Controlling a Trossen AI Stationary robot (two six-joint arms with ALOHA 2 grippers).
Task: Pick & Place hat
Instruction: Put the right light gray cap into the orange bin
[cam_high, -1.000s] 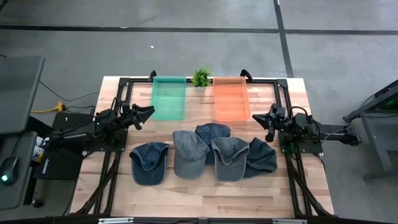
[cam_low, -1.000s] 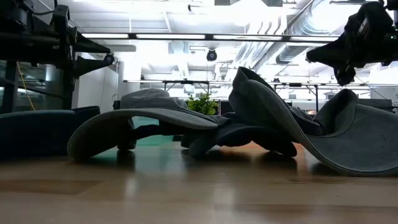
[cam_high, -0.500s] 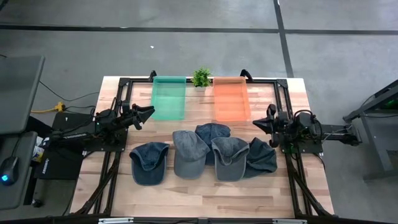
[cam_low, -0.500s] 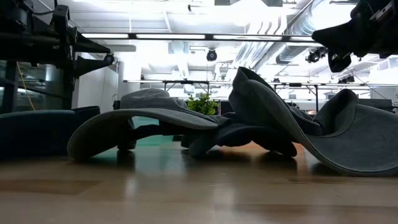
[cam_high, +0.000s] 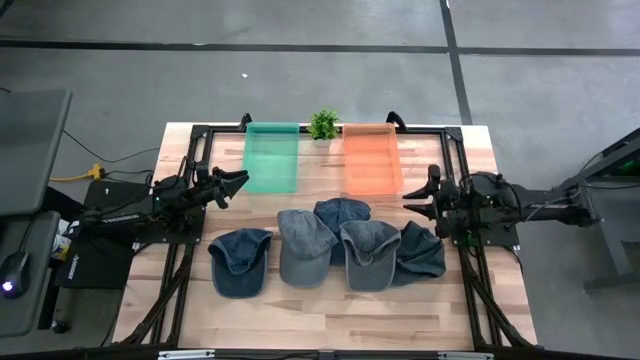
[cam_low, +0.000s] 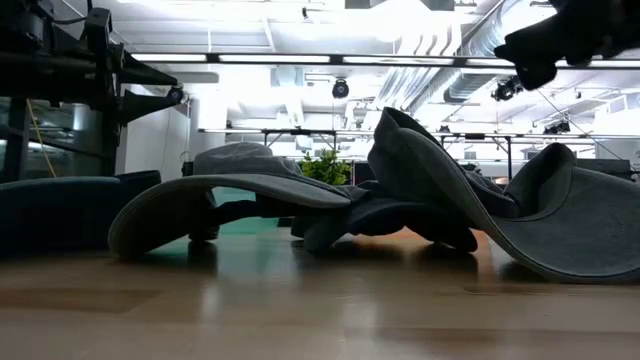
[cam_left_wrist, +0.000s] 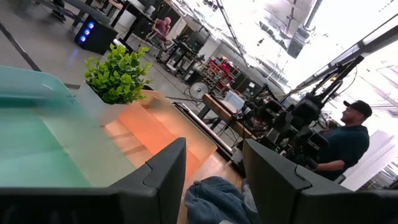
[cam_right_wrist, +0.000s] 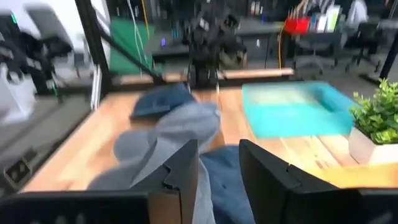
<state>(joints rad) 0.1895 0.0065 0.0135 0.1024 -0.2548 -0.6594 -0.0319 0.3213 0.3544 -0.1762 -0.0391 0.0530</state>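
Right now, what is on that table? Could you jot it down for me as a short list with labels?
Hats: five caps in a row across the middle of the wooden table, several overlapping
Trays: green tray and orange tray, side by side at the far edge
Between trays: small potted plant
Left pincer: open, holding nothing, beside the green tray
Right pincer: open, holding nothing, near the orange tray, above the right end of the row
Hats in trays: none

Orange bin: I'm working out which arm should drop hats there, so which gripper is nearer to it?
Right. The right gripper hovers just off the orange bin's near right corner; the left gripper waits beyond the green bin, across the table.
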